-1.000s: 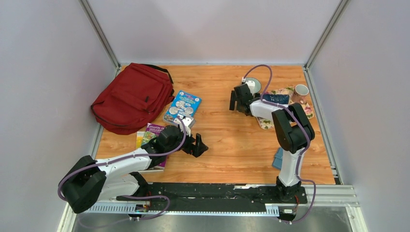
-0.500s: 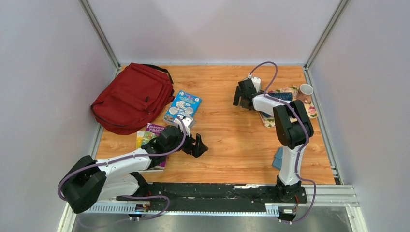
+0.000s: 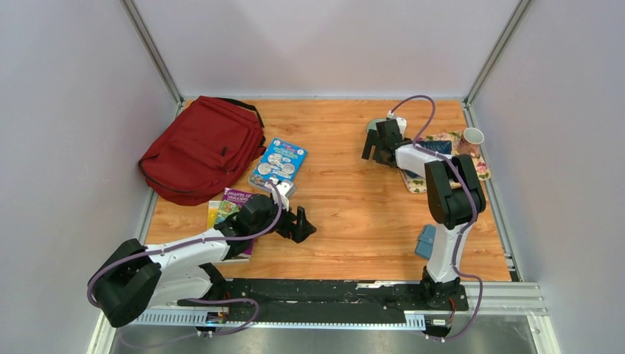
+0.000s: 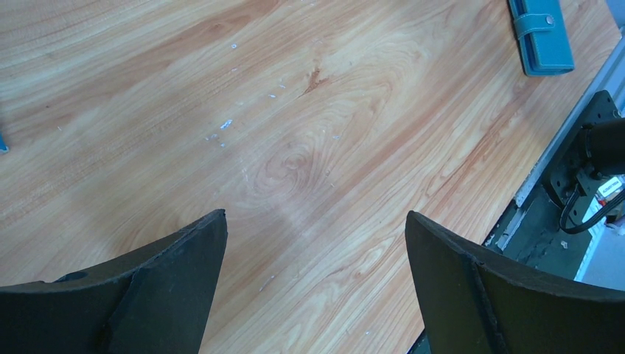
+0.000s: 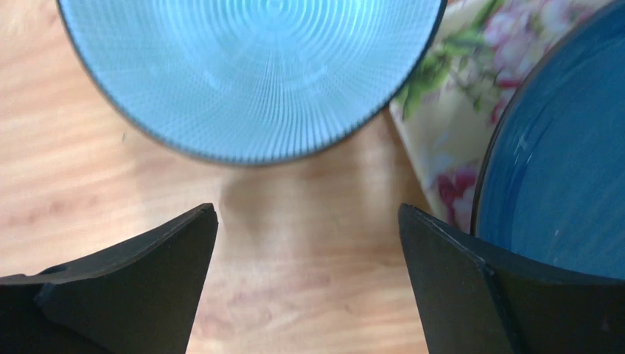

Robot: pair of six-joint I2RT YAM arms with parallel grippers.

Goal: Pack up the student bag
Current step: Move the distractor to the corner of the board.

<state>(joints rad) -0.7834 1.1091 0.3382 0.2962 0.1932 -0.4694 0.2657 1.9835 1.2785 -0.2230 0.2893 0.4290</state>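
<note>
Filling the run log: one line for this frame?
left gripper: open, over tabletop | right gripper: open, near light-blue plate | red backpack: books lying outside

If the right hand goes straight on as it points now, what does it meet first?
The right hand likely meets bare table just short of the light blue plate; depth is unclear, so possibly the plate's rim.
</note>
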